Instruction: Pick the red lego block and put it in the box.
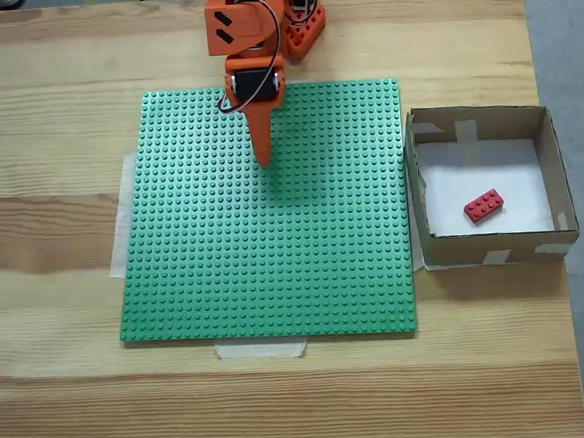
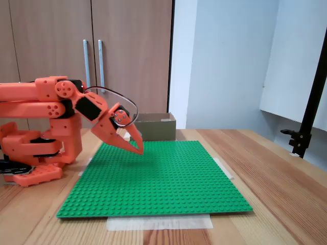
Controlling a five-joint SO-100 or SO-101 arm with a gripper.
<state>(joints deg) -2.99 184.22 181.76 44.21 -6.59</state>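
Note:
The red lego block (image 1: 484, 206) lies tilted on the white floor of the box (image 1: 551, 161), toward its near side. The brown cardboard box stands to the right of the green baseplate (image 1: 274, 250) in a fixed view from above; in the side fixed view the box (image 2: 156, 126) sits behind the baseplate (image 2: 153, 178) and its inside is hidden. My orange gripper (image 1: 264, 159) hovers over the far part of the baseplate, pointing down, far left of the box. The gripper (image 2: 139, 149) is shut with nothing in it, its tip just above the studs.
The arm's orange base (image 2: 36, 153) stands at the table's far edge. Pale tape strips (image 1: 261, 349) hold the baseplate to the wooden table (image 1: 65, 415). A black stand (image 2: 306, 112) rises at the right of the side view. Cupboard doors (image 2: 92, 61) are behind.

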